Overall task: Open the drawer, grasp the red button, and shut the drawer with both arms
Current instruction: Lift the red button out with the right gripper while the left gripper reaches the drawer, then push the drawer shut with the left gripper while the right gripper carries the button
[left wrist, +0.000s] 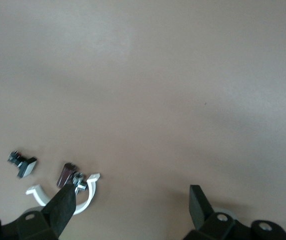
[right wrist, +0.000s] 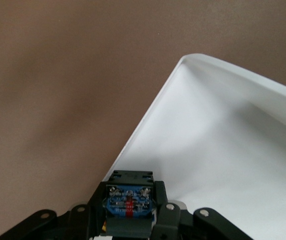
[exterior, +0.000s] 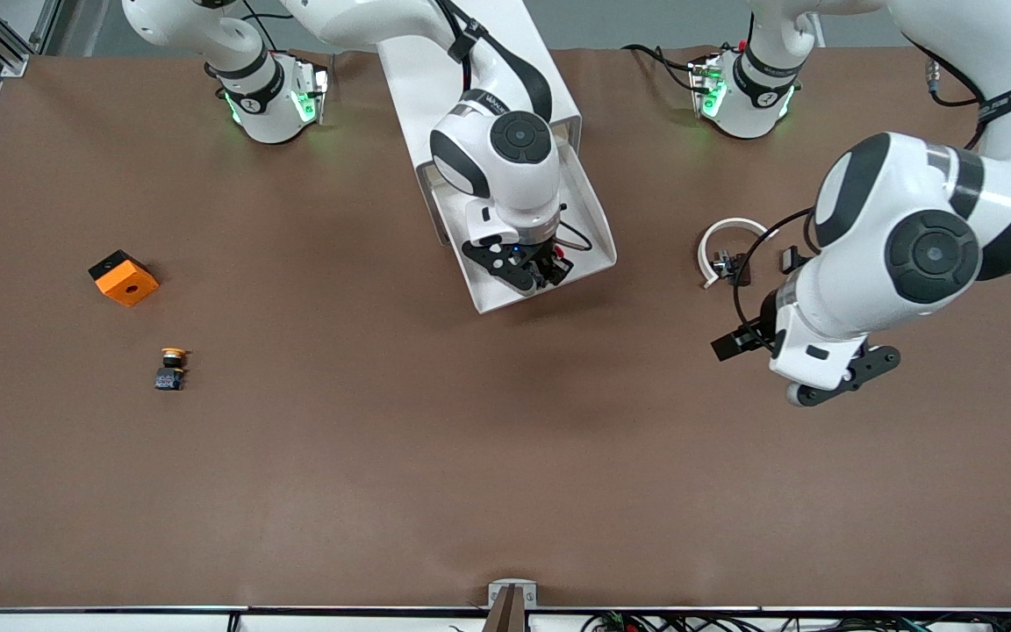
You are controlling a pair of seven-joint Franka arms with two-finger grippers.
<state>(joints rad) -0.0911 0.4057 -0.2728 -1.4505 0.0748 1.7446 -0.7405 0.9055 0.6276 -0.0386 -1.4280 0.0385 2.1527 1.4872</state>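
Note:
The white drawer (exterior: 591, 230) stands pulled out of the white cabinet (exterior: 554, 83) at the middle of the table. My right gripper (exterior: 548, 269) is over the drawer's front end, shut on the button (exterior: 563, 255). In the right wrist view the button's black-and-blue body (right wrist: 129, 199) sits between the fingers of the right gripper (right wrist: 129, 192), over the drawer's white floor (right wrist: 222, 150); its red cap is hidden there. My left gripper (exterior: 839, 382) hangs open and empty over the bare table toward the left arm's end; it is also open in the left wrist view (left wrist: 131, 205).
A white ring clamp (exterior: 720, 246) (left wrist: 90, 193) with small dark parts (left wrist: 23, 165) lies beside the left gripper. An orange cube with a hole (exterior: 124, 277) and a yellow-capped button (exterior: 172, 368) lie toward the right arm's end of the table.

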